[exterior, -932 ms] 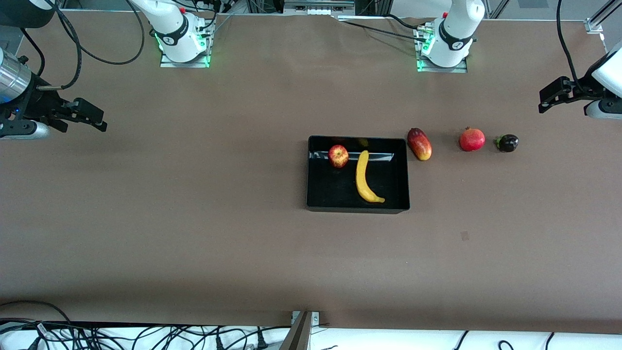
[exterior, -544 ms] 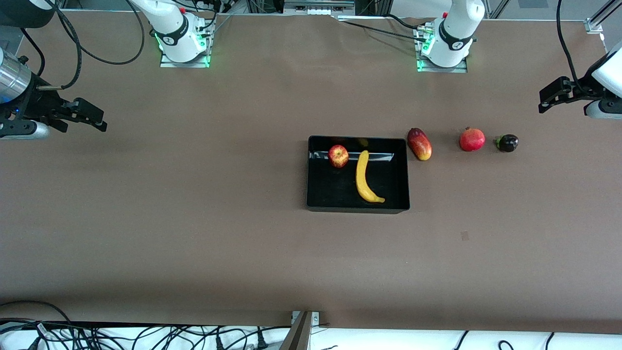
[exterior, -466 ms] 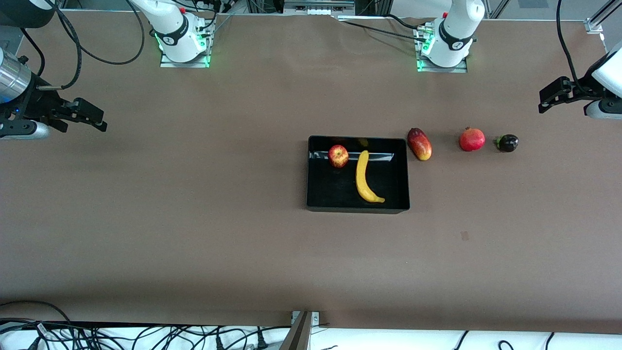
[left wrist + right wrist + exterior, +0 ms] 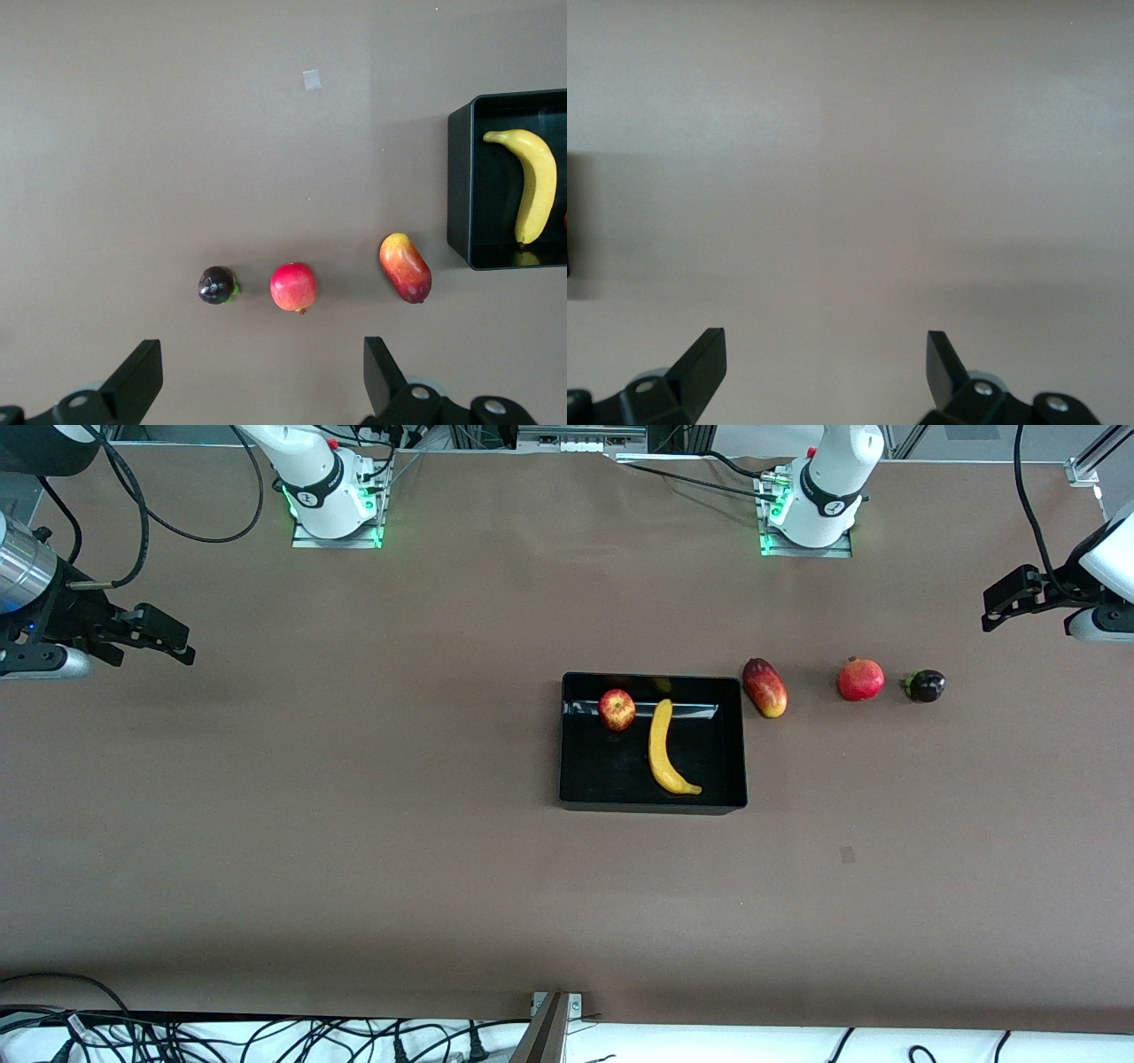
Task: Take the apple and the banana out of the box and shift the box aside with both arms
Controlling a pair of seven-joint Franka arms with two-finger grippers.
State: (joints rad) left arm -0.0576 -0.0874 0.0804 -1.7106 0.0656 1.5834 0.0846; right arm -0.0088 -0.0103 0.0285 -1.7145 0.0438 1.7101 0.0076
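The black box [image 4: 602,772] lies mid-table, with the red apple [image 4: 617,709] and the yellow banana [image 4: 664,748] inside it, side by side. In the left wrist view one end of the box [image 4: 459,177] shows with the banana [image 4: 532,181] in it. My left gripper [image 4: 997,607] hangs open and empty over the left arm's end of the table, its fingers [image 4: 142,376] wide apart. My right gripper [image 4: 182,645] hangs open and empty over bare table at the right arm's end, and the right wrist view shows only its own gripper [image 4: 826,367] above tabletop.
A mango [image 4: 765,687], a pomegranate [image 4: 860,679] and a small dark fruit [image 4: 925,685] lie in a row beside the box toward the left arm's end. A small pale patch [image 4: 847,855] marks the cloth nearer the front camera. Cables lie along the front edge.
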